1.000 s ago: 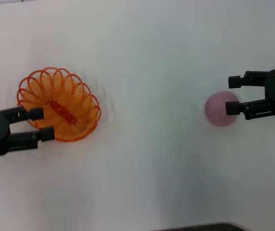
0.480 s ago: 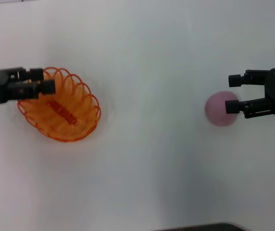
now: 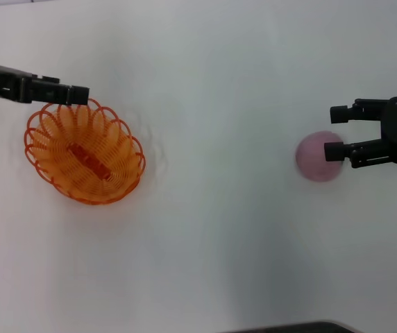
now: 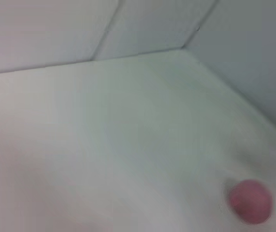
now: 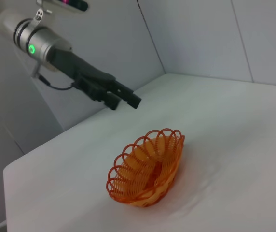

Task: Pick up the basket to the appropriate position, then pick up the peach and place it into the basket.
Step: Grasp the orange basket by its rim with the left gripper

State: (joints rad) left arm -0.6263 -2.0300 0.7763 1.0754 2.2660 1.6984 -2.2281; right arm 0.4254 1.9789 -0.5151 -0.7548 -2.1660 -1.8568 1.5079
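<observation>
White counter carries one orange basket on the robot's left and one pink peach well apart on its right. One left claw hangs above the basket's far rim, grasping nothing, fingers spread apart. One right claw sits spread, released, beside the peach.

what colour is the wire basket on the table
Orange all over, the basket has an open wire weave with a looped rim; the right wrist view shows it best.
</observation>
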